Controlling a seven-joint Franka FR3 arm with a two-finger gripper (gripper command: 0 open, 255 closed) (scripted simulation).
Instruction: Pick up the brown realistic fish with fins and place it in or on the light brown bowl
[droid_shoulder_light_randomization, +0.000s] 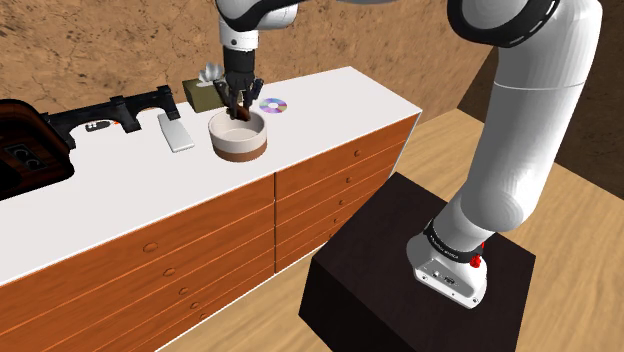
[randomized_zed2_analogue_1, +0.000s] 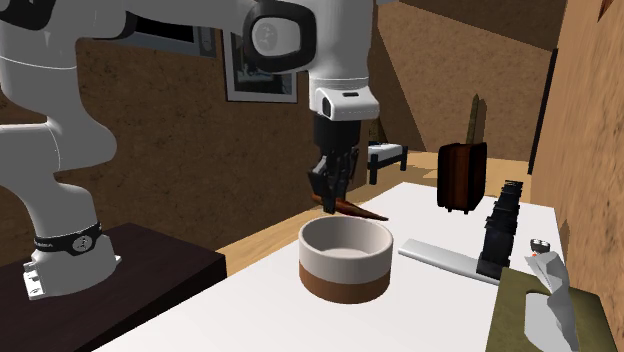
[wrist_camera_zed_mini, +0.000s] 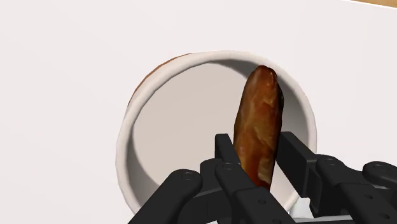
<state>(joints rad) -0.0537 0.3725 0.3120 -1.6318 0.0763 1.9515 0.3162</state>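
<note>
Brown glossy fish (wrist_camera_zed_mini: 259, 130), claw-clasped (wrist_camera_zed_mini: 254, 167), above bowl (wrist_camera_zed_mini: 143, 102)

White countertop (droid_shoulder_light_randomization: 340, 95): cream-and-brown bowl (droid_shoulder_light_randomization: 240, 150) mid-surface, disc (droid_shoulder_light_randomization: 273, 105) just beside; grey slab (droid_shoulder_light_randomization: 175, 133), possibly remote, near; tissue box (droid_shoulder_light_randomization: 200, 92), black device (droid_shoulder_light_randomization: 105, 112) along back edge.

I have the white arm (droid_shoulder_light_randomization: 520, 140) standing up from its base, bent over at the elbow and reaching away; wrist pointing straight down; my black gripper (wrist_camera_zed_mini: 256, 145) hangs vertical, both fingers (wrist_camera_zed_mini: 224, 151) clasped on the brown fish (wrist_camera_zed_mini: 259, 108)
</note>
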